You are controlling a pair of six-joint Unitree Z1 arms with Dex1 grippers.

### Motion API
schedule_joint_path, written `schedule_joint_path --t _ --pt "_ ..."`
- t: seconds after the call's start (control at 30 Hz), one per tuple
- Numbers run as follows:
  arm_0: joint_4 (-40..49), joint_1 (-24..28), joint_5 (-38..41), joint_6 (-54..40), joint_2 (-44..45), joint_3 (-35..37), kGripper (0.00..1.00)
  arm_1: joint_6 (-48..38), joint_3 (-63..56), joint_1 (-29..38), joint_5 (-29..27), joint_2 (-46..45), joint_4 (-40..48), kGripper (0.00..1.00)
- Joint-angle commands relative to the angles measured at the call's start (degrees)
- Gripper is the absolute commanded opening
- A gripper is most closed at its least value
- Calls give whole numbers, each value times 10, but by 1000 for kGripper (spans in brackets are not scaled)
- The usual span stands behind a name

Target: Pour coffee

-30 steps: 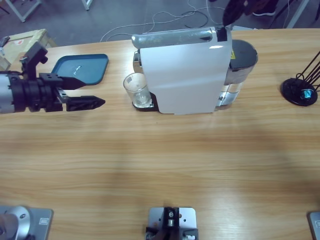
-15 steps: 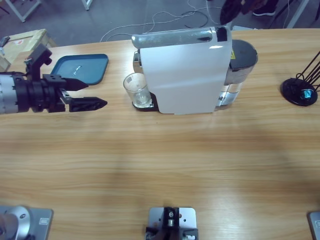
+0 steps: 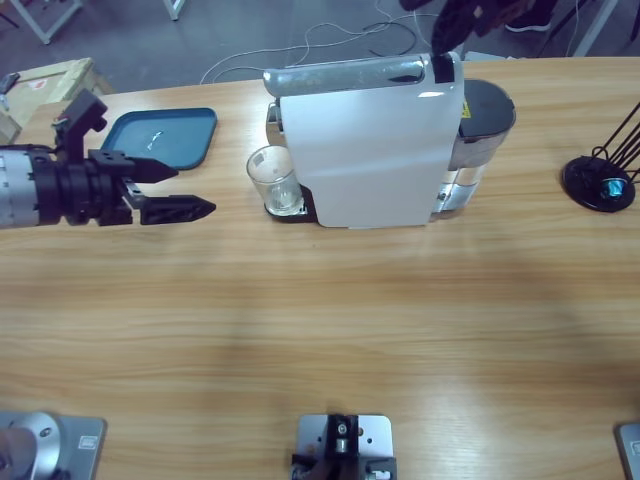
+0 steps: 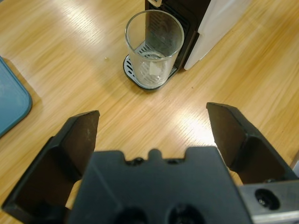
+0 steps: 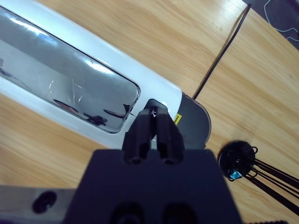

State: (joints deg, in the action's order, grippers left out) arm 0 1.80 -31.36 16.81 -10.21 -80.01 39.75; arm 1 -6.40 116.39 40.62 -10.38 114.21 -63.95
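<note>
A clear glass stands upright on the black drip tray under the spout of the white coffee machine. Coffee is out of view: through the glass only the tray's grid shows. My left gripper hovers open to the left of the glass, pointing at it, a short gap away, holding nothing. My right gripper is shut, its tips down on the black end of the machine's silver top lever.
A blue tray lies behind my left gripper. A wooden crate sits at the far left. The machine's grey water tank is on its right side. A black wire stand occupies the right end.
My left gripper has crept slightly to the right toward the glass. The right gripper has shifted a little above the machine's top.
</note>
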Motion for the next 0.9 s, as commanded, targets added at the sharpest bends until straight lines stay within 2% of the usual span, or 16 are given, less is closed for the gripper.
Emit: schedule_joint_path --t 0.03,0.17,0.27,0.3,0.33,0.37,0.4,0.53,0.73,0.9 --pt "-5 -6 -1 -7 -22 -3 998 2 -60 2 -8 20 14 0" --pt "-5 -6 -1 -7 -22 -3 998 1 -99 3 -5 7 38 0" --pt "-5 -6 -1 -7 -22 -2 996 1 -75 5 -17 -24 41 0" --pt "-5 -6 -1 -7 -21 -2 996 2 -48 9 -35 -43 35 103" --pt "-5 -6 0 -6 -21 -2 996 2 -23 10 -38 -56 25 672" --pt "-5 -6 2 -6 -20 -2 996 1 1 10 -37 -68 11 954" --pt "-5 -6 2 -6 -20 -1 996 0 14 11 -35 -77 2 999" --pt "-5 -10 2 -5 -17 1 997 -12 -16 17 1 -90 -5 1000" --pt "-5 -12 2 -6 -12 3 996 -52 -32 20 63 -58 -46 1000" --pt "-5 -14 2 -7 -10 3 996 -65 -35 25 68 -69 -51 1000"
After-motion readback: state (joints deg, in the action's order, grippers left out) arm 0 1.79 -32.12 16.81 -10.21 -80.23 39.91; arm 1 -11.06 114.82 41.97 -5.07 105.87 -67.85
